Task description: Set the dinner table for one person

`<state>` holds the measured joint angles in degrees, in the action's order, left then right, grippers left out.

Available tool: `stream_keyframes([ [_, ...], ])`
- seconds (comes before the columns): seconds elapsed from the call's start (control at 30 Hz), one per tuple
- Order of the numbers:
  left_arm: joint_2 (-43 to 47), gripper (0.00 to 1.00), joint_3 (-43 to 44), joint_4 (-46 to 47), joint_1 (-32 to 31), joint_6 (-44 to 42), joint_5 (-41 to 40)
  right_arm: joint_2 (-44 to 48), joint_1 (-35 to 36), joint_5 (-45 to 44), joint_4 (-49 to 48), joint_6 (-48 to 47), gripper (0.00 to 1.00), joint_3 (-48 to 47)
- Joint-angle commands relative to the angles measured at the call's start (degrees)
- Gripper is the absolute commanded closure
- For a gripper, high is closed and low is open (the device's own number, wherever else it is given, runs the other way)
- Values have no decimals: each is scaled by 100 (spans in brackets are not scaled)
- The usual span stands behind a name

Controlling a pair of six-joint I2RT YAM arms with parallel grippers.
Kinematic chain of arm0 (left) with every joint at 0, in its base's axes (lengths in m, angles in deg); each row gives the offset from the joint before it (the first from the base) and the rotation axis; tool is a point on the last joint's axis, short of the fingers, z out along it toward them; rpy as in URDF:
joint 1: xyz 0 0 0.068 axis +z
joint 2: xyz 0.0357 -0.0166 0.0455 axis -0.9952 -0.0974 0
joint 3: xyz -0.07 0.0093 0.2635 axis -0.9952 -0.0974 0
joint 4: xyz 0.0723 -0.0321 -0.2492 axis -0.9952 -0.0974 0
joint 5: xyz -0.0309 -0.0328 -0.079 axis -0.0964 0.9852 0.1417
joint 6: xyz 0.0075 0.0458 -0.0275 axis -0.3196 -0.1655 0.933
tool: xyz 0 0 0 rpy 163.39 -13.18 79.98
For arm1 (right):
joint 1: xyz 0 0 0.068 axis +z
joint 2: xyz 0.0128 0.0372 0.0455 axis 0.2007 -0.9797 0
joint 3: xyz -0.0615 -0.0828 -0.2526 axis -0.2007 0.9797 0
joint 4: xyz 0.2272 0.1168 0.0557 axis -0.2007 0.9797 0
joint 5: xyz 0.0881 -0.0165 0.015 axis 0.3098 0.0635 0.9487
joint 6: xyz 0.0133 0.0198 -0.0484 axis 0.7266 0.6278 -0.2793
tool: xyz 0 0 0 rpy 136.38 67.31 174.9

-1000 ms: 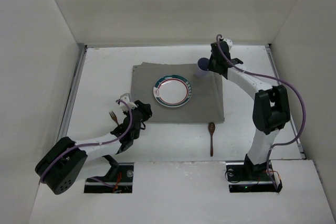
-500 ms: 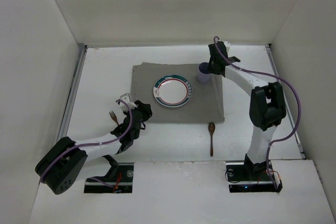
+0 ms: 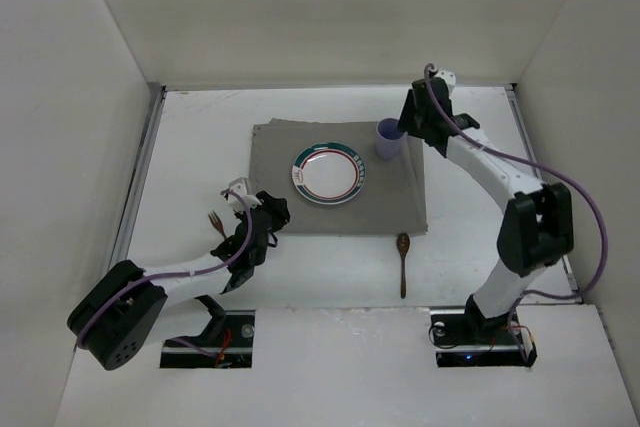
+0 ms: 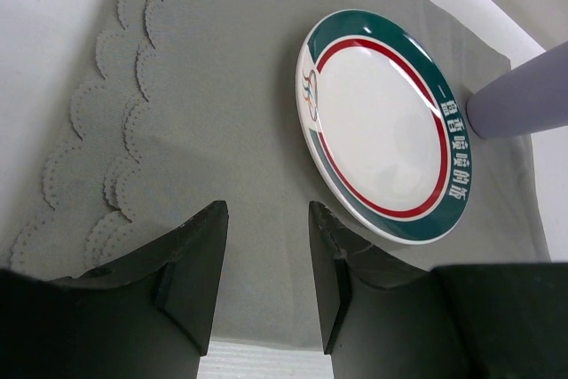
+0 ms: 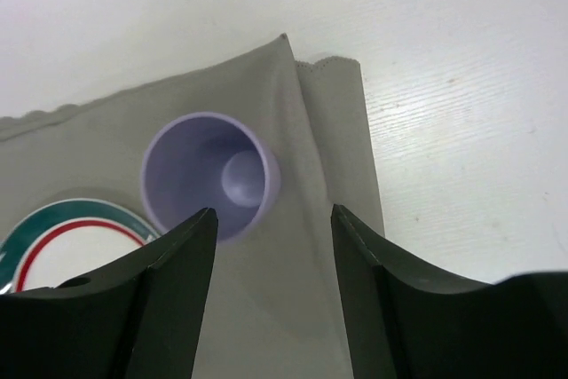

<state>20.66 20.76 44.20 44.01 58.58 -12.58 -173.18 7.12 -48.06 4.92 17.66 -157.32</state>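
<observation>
White and matte, the dinner table (image 3: 200, 137) fills the middle of the top view, with metal rails down its side edges. A grey cloth mat (image 3: 280, 162) lies at its centre, and a plate (image 3: 328, 174) with a green and red rim sits on the mat. A lilac cup (image 3: 389, 138) stands upright on the mat just to the upper right of the plate.

The right gripper (image 5: 272, 219) hangs above the cup with its jaws spread wide and nothing between them. The cup shows free just ahead of its fingertips. The left gripper (image 4: 266, 215) hovers over the lower left edge of the mat, jaws parted and empty.

Two pieces lie off the mat on bare tabletop. A fork (image 3: 214, 223) is left of the mat, close to the left arm, and a wooden spoon (image 3: 403, 262) is just below the mat's lower right corner.

Plate and cup look placed, so the cutlery appears to be the step in hand. The next move likely calls for a low, narrow pinch on a thin handle lying flat, then laying it beside the plate.
</observation>
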Motion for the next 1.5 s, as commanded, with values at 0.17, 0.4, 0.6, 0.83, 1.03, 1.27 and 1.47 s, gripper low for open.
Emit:
stream_keyframes([
  [0.17, 133, 61, 45, 240, -25, 28, -42, 2354, 735, -479, -1057, 325, 43, 2414],
  [0.4, 19, 63, 150, 179, -112, 28, -25, 3883, 1692, -463, -330, 1799, 90, 4595],
  [0.6, 28, 64, 168, 179, -156, 19, -51, 4439, 2712, -348, 1015, 2786, 82, 5019],
  [0.83, 142, 63, 124, 179, -156, 2, -60, 3755, 3153, -269, 1307, 3121, 66, 4976],
  [1.03, 169, 63, 106, 152, -156, 19, -60, 3385, 3214, -374, 1641, 3332, 67, 4817],
  [1.27, 37, 63, 142, 152, -156, 54, -16, 3323, 3294, -23, 1632, 3376, 69, 4756],
  [1.47, 186, 63, 89, 152, -148, 63, -42, 2788, 3311, 206, 1527, 3279, 74, 4642],
])
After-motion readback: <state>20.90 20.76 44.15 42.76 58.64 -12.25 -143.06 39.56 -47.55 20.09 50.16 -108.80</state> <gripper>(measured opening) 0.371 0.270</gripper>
